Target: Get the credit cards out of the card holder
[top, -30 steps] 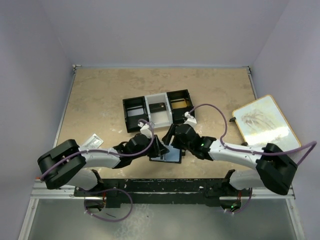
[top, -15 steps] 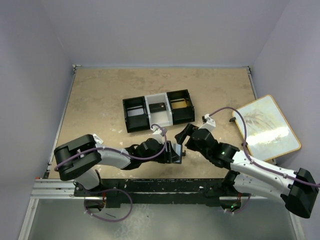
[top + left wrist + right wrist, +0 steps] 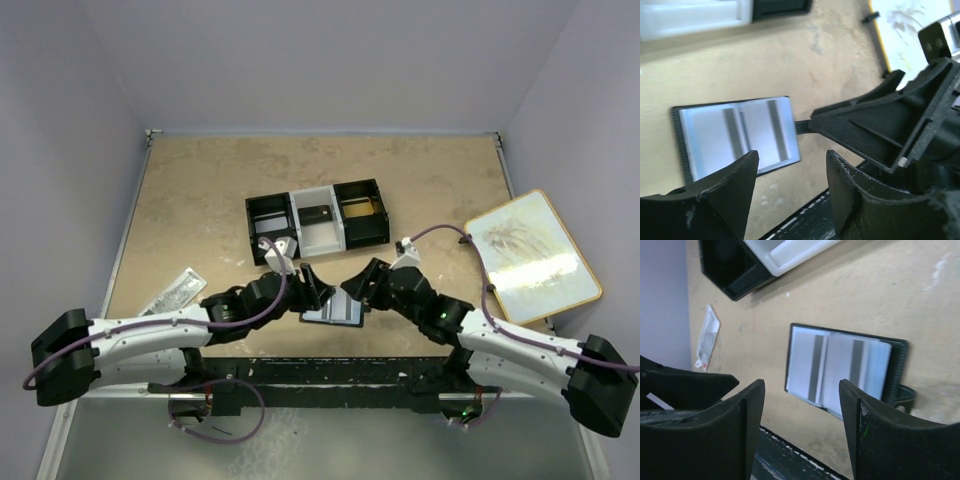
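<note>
The card holder [image 3: 333,312] is lying flat and open on the counter [image 3: 200,190], near the front edge about mid-width, with the shiny pale sleeves facing up. I can't tell if any card is still tucked inside. At its 12 o'clock sits a black-and-white tray [image 3: 317,220] with a dark card [image 3: 318,214] in the white middle slot and a gold one [image 3: 361,208] in the right slot. A white packet [image 3: 172,292] lies well off at 9 o'clock, and a yellow-rimmed board [image 3: 530,255] sits at about 2 o'clock.

The left pincer [image 3: 314,286] hangs at the holder's 11 o'clock and the right pincer [image 3: 358,284] at 1 o'clock. Both have their jaws spread apart with nothing between them, and they crowd the far edge of the holder.

A second ago the holder was tipped up between the two pincers, and then the left one had it nearly on edge. Now it's down flat, and the left arm has stretched out low to the left.

The counter is tan and speckled, with plain pale lilac walls [image 3: 320,60] around it and a metal rail [image 3: 330,375] along the near side.
</note>
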